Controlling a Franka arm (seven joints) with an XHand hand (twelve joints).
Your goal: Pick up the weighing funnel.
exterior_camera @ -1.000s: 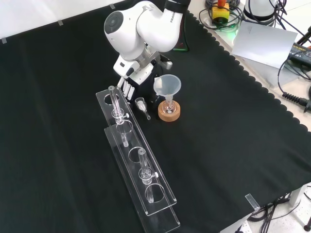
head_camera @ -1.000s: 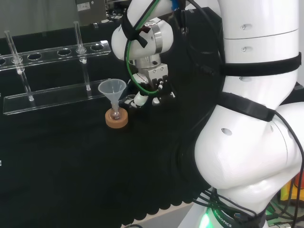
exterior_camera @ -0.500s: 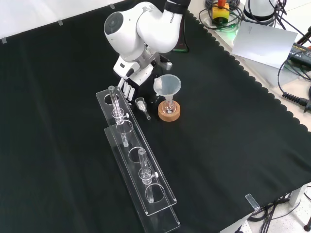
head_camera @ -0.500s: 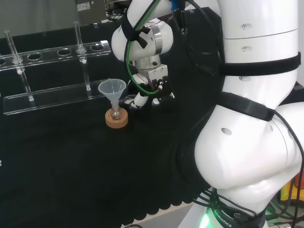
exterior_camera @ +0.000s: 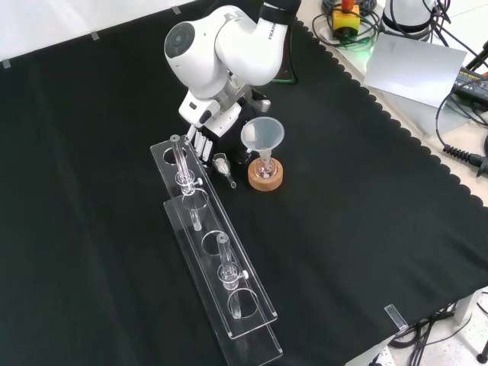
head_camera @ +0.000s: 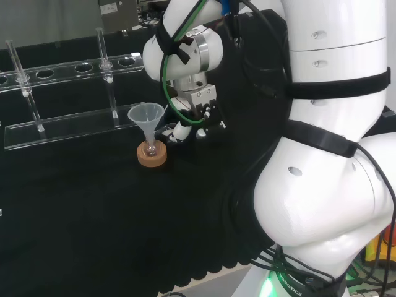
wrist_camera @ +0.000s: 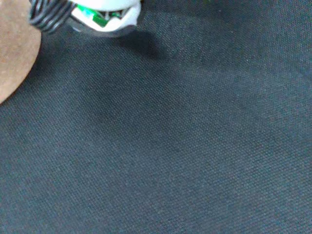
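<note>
Finds the small clear scoop-shaped weighing funnel (exterior_camera: 223,165) lying flat on the black cloth (exterior_camera: 366,229). In the front view, places it between the long clear acrylic tube rack (exterior_camera: 216,255) on its left and the round cork ring (exterior_camera: 265,178) on its right. Notes the big clear cone-shaped funnel (exterior_camera: 262,133) upright in a small flask on that ring, untouched.

Locates the black and white hand (exterior_camera: 204,136) low over the cloth, just beyond the weighing funnel's far end, near it but apparently not touching. Reads the fingers (exterior_camera: 197,142) as straight and partly open, pointing down, pinching nothing.

Judges the approach largely done, with the grasp and lift not yet begun. Leaves closing round the piece and raising it clear of the cloth. Confirms bare cloth and the cork ring's edge at close range in the wrist view.
</note>
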